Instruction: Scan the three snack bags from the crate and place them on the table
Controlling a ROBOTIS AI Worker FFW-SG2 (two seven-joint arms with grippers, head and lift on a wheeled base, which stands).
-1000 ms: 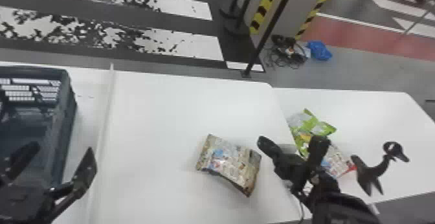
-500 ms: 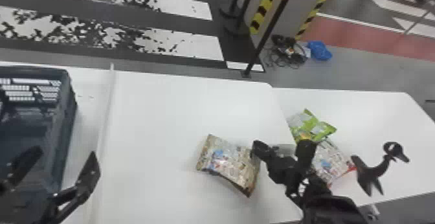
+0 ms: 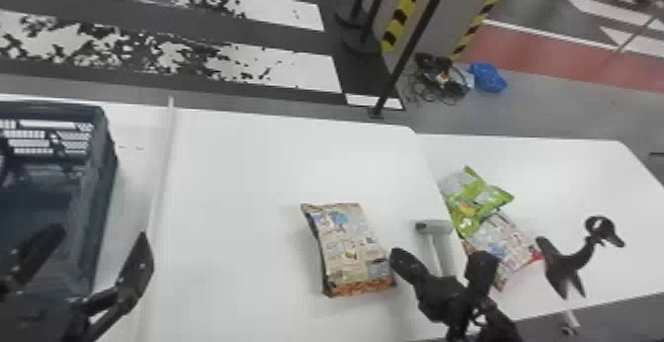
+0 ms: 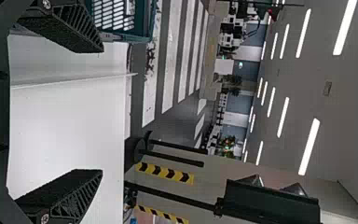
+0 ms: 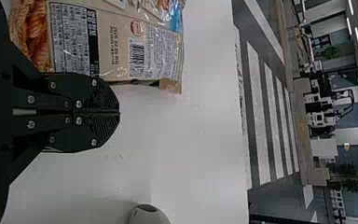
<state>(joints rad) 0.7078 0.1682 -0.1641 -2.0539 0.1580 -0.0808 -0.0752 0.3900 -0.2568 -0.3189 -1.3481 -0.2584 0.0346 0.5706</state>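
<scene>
So the last snack bag is lying flat on the desk in front of me, barcode up, and I reckon we're at the scan step for number three. My right end effector is clenched on nothing, right beside the bag's edge; can't tell if it's touching. A pale thing that looks like the scanner is just past it, and the green bag and another snack bag sit together on the side table, probably done already. Left end effector is spread open and empty by the crate. Next I'd get the barcode read, then open the right, grab the bag and lay it with the other two. Main worry is that slick wrapper skidding if I nudge it.
</scene>
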